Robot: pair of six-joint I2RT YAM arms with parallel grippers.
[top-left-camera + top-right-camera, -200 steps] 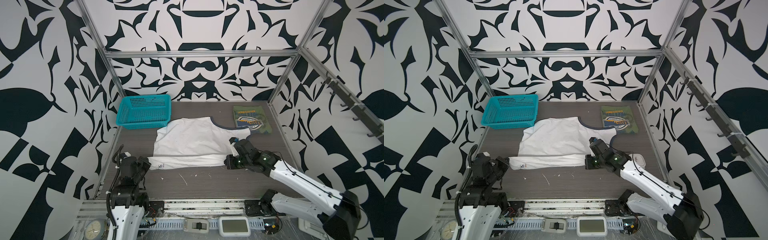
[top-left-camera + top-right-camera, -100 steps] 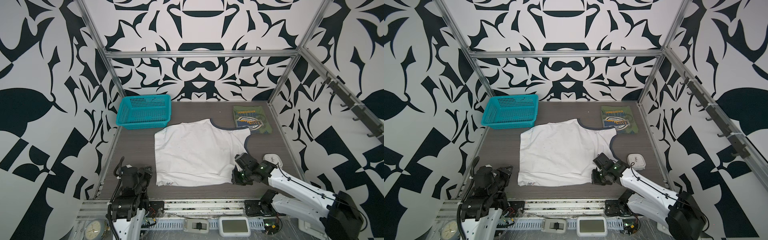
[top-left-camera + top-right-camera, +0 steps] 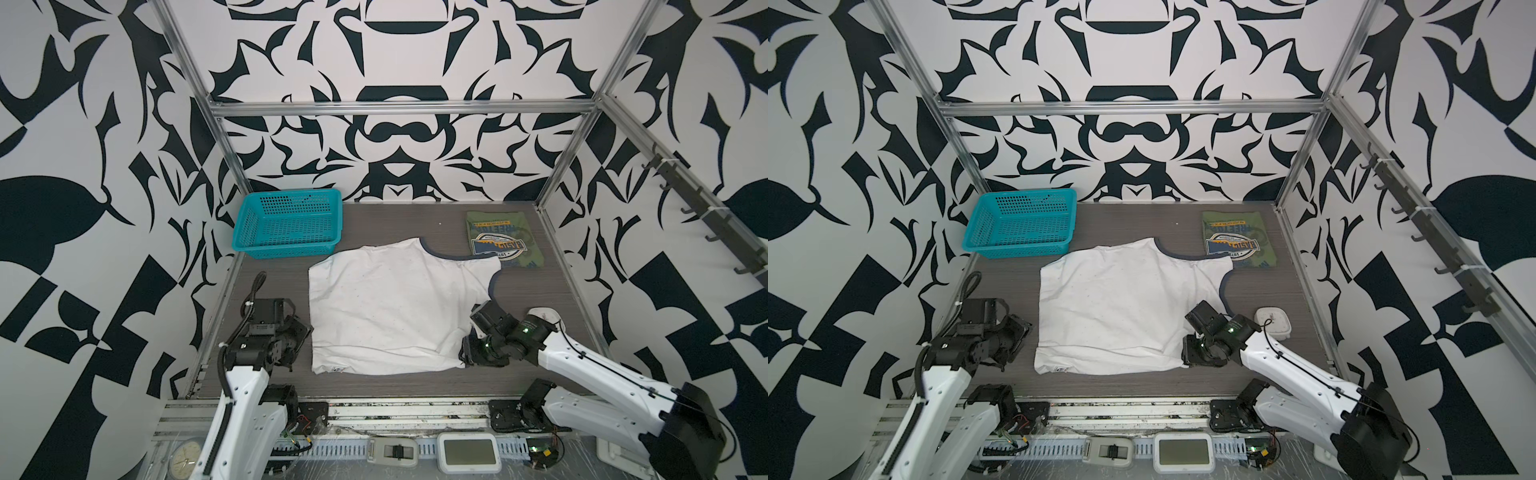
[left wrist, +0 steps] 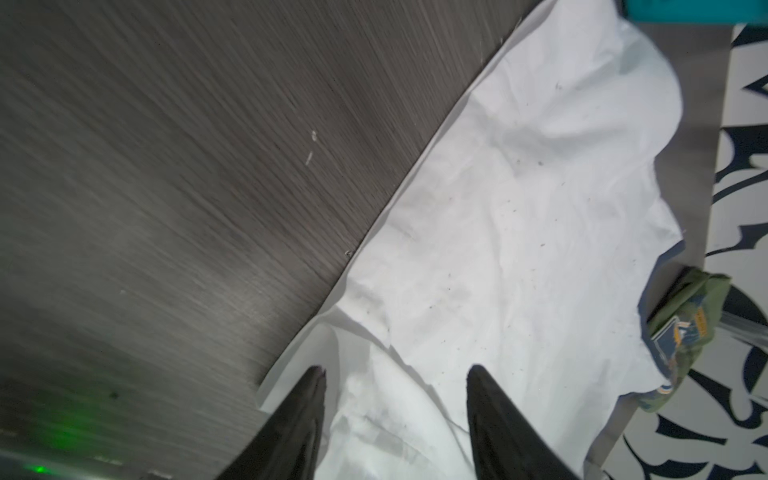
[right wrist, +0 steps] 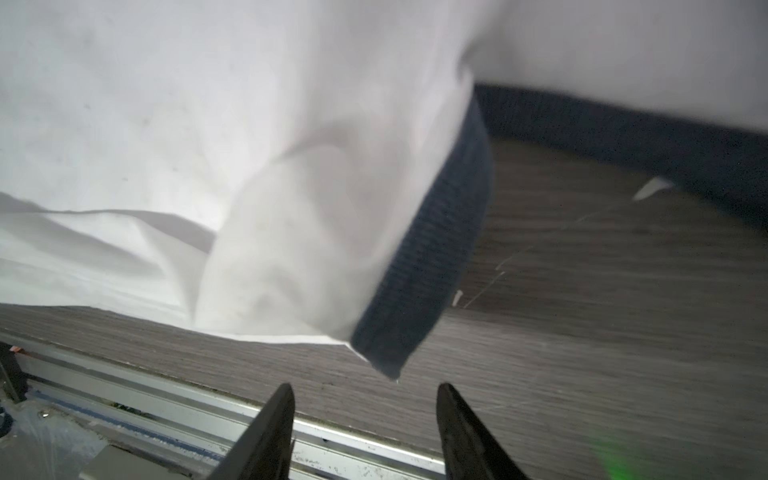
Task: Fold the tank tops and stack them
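The white tank top [image 3: 395, 303] [image 3: 1125, 307] with navy trim lies spread flat mid-table in both top views. The olive green tank top [image 3: 500, 241] [image 3: 1237, 241] rests folded at the back right, badge print up. My left gripper [image 3: 306, 334] [image 4: 397, 374] stands open at the white top's near left corner, with loose cloth lying below its fingers. My right gripper [image 3: 465, 353] [image 5: 365, 390] is open low at the near right corner. That navy-trimmed corner [image 5: 395, 332] lies just beyond its tips, just released.
A teal mesh basket [image 3: 289, 224] [image 3: 1021, 224] stands at the back left. A small white device [image 3: 1273, 322] lies near the right arm. The table's metal front rail [image 5: 166, 399] runs just behind the right gripper. Frame posts and patterned walls enclose the table.
Both grippers, shut on the white top's near corners a second ago, pulled it toward the front edge and spread it out. Both have since opened and let go.
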